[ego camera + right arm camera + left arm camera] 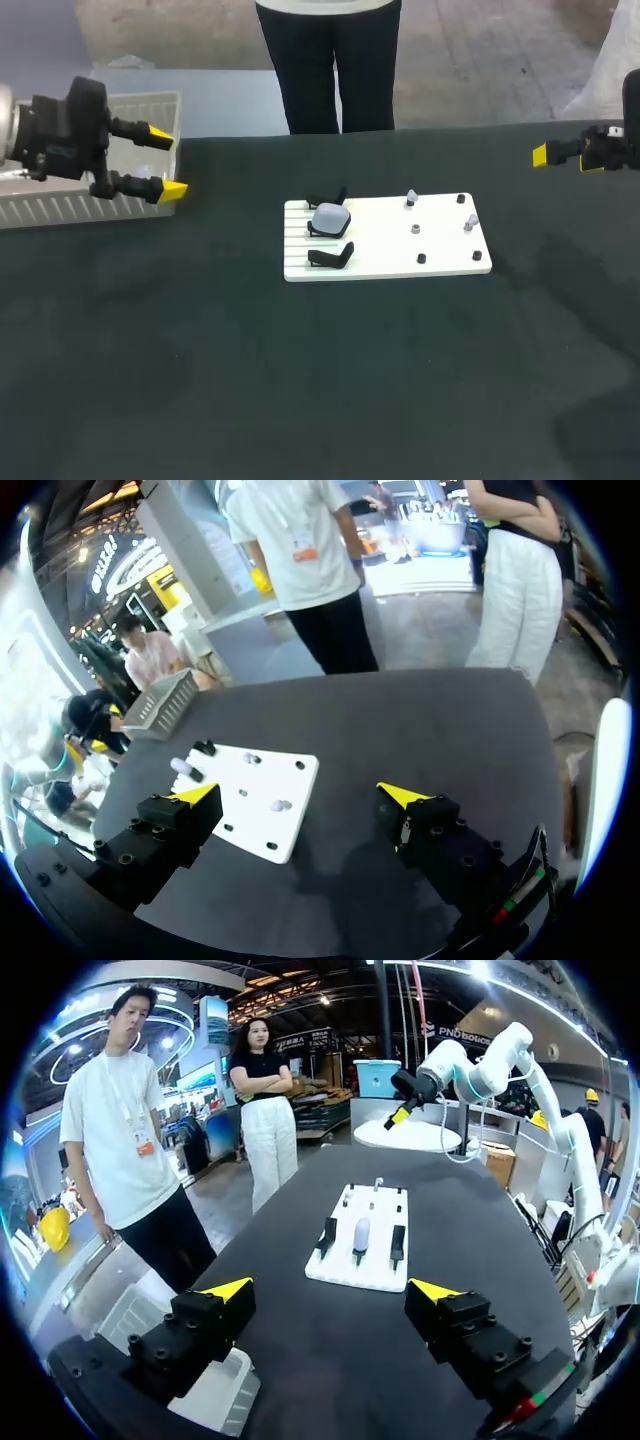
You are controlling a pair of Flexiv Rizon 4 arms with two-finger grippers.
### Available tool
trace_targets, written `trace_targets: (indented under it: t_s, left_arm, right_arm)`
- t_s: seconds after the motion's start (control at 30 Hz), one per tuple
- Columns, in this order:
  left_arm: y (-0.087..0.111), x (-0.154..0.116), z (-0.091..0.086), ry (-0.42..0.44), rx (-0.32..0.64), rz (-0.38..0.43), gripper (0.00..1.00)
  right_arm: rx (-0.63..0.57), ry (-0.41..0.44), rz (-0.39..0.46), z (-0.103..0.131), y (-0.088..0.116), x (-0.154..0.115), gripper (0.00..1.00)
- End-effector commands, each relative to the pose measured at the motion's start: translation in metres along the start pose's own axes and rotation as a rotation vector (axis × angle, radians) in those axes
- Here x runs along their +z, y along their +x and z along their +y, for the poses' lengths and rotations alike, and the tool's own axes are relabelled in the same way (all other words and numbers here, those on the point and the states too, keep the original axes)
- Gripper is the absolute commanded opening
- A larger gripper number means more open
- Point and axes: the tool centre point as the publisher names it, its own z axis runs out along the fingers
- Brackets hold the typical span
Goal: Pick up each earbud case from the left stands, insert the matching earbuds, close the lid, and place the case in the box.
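Fingers of the left gripper stand wide apart, holding nothing, with the slatted box just below one of them. Ahead, across the dark tabletop, lies the white board. On its near end the pale earbud case sits on the middle stand, flanked by two black stands. Seen from this wrist, the case lies almost straight ahead, its longer side seeming to run away from the gripper. Farther along the board are the small earbuds. Beyond them is the right gripper, likewise spread and holding nothing, well apart from the board. The left arm looks nearer to the case, so the pickup likely falls to it.
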Motion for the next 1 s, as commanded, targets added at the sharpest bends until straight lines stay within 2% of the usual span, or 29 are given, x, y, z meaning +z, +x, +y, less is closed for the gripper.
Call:
trace_targets:
  t_s: [0.03, 0.1, 0.33, 0.47, 0.7, 1.0]
  left_arm:
    - [0.004, -0.001, 0.005, 0.093, 0.005, -0.056, 1.00]
    - [0.004, 0.002, 0.003, 0.102, -0.004, -0.058, 1.00]
    - [-0.006, 0.050, -0.021, 0.104, 0.032, 0.000, 1.00]
    - [-0.007, 0.074, -0.028, 0.112, 0.042, -0.020, 1.00]
    - [-0.001, 0.120, -0.027, 0.166, 0.036, -0.065, 1.00]
    - [-0.006, 0.169, -0.030, 0.212, 0.069, -0.074, 1.00]
  right_arm:
    - [0.000, 0.000, 0.000, 0.000, 0.000, 0.000, 1.00]
    - [0.000, 0.000, 0.000, 0.000, 0.000, 0.000, 1.00]
    - [0.000, 0.000, 0.000, 0.000, 0.000, 0.000, 1.00]
    - [0.000, 0.000, 0.000, 0.000, 0.000, 0.000, 1.00]
    - [0.000, 0.000, 0.000, 0.000, 0.000, 0.000, 1.00]
    - [0.000, 0.000, 0.000, 0.000, 0.000, 0.000, 1.00]
